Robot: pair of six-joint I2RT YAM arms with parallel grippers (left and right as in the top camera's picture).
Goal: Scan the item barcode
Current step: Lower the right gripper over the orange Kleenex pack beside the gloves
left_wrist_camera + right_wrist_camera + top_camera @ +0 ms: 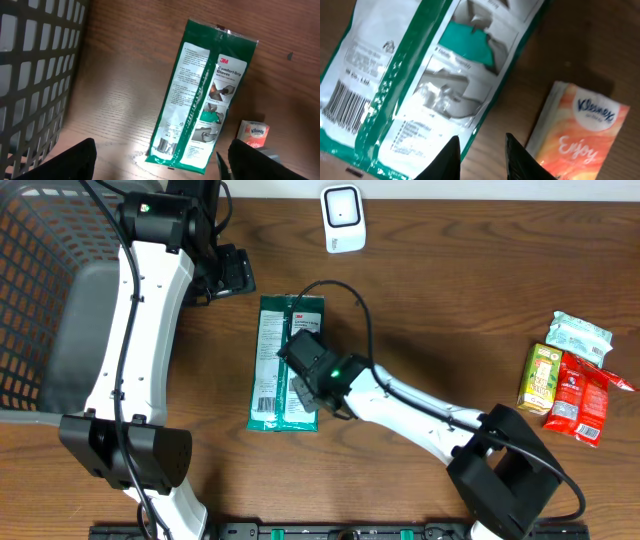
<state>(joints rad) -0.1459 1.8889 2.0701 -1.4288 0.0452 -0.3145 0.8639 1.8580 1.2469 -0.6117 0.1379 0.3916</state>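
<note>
Green 3M gloves packet (pixel 285 340) is lying flat, barcode side up, near the middle of the wooden worktop (pixel 440 290); the barcode (pixel 346 106) is showing at the left corner of the end nearer the robot. Right pincer (pixel 480 150) is hanging directly over that near half, hiding part of the packet in the overhead view. Its fingers (pixel 451 157) are standing a narrow gap apart above the packet's right edge with nothing seen clamped between them; whether they are touching the film I cannot tell. An orange Kleenex tissue pack (pixel 577 132) is lying just beside that right edge, close to the right-hand finger. Left pincer (pixel 228 272) is hanging wide open and empty near the packet's far left corner, beside the dark mesh basket (pixel 35 270). White scanner (pixel 343 218) is standing at the far edge, apart from the packet, with a black cable (pixel 345 288) arching over the worktop between them. A yellow carton (pixel 540 377), red sachets (pixel 580 395) and a white-green pouch (pixel 578 333) are lying well apart at the right
</note>
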